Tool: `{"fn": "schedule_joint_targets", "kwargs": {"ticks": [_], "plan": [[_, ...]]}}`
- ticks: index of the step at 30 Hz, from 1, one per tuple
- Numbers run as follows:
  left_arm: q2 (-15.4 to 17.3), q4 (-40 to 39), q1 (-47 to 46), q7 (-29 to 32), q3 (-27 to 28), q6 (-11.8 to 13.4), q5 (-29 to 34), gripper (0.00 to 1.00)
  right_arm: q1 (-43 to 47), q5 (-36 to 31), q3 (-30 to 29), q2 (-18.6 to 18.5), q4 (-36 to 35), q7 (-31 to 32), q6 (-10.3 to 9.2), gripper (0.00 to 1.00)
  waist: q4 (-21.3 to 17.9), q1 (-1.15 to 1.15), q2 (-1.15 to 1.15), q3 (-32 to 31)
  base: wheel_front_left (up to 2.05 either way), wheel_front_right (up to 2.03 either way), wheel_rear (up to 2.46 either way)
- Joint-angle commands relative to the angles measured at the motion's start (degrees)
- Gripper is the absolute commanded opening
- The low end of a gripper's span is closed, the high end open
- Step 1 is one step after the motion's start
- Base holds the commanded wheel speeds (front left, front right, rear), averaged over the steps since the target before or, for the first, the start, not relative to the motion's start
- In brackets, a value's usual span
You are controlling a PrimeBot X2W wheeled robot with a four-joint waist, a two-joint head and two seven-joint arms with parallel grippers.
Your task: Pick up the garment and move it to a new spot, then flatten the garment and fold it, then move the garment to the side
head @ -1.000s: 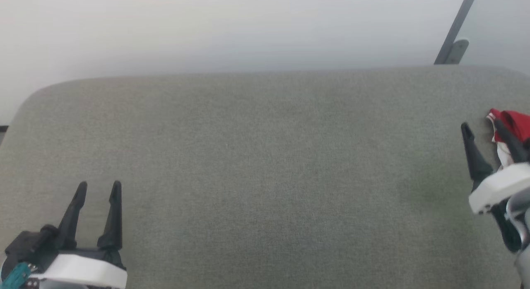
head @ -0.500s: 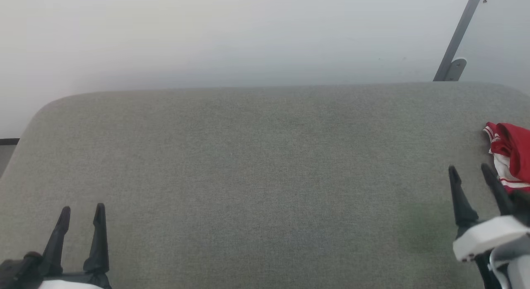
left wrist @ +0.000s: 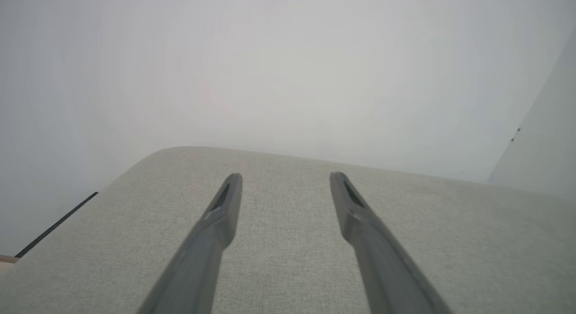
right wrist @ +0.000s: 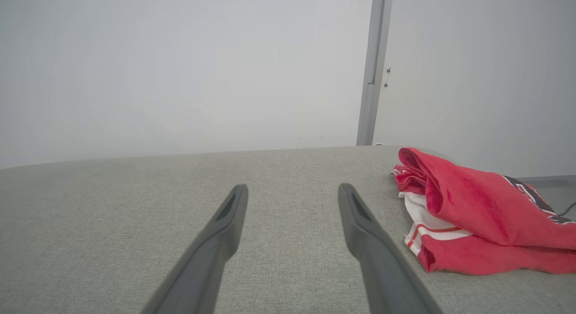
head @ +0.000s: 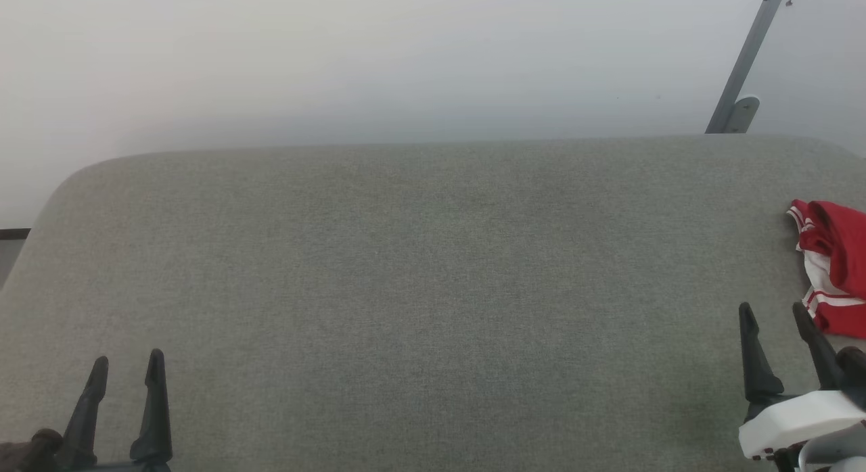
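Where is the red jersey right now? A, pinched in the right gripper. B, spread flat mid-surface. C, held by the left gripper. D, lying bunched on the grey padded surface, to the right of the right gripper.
D: the red jersey lies bunched on the grey padded surface beside the open right gripper, whose fingers hold nothing.

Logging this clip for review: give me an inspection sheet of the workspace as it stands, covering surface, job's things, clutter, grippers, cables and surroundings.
Surface: grey fabric surface with rounded corners.
Job's things: garment, red with white striped trim, bunched at the surface's right edge and cut off by the head view's border.
Clutter: nothing seen.
Grippers: left gripper, jaws open, empty, at lower left; right gripper, jaws open, empty, beside the garment and apart from it.
Cables: thin dark line past the garment in the right wrist view, possibly a cable.
Surroundings: pale wall; grey metal post at upper right.
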Motion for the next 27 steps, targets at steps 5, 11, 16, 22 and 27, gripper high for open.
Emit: {"fn": "schedule_joint_targets", "kwargs": {"ticks": [5,11,16,22,27], "plan": [[-0.7,0.1,1.0,0.0,0.1,-0.1,0.2,1.0,0.9,0.0,-0.3,0.6,-0.9,-0.2,-0.07,1.0,-0.3,0.0,0.0,0.1,0.0,0.0,0.0],[-0.8,0.0,0.9,0.0,-0.1,-0.1,0.3,1.0,1.2,-0.2,-0.3,0.8,-1.2,-0.2,-0.07,1.0,-0.4,0.0,0.0,0.3,0.0,0.0,0.0],[-0.7,-0.1,0.8,0.0,-0.3,-0.1,0.3,1.0,1.3,-0.3,-0.5,0.9,-1.4,-0.2,-0.07,1.0,-0.4,0.0,0.0,0.5,0.0,0.0,0.0],[-0.4,-1.2,0.6,0.0,-0.8,-0.1,0.2,1.0,1.4,-0.4,-0.5,1.2,-1.6,-0.2,-0.07,1.0,-0.4,0.0,0.0,0.7,0.0,0.0,0.0],[-2.1,1.1,1.0,0.1,-1.3,0.0,-0.3,0.0,1.9,0.2,-0.4,2.1,0.6,0.5,0.0,0.0,-0.4,0.0,0.0,0.7,0.0,0.0,0.0]]}}
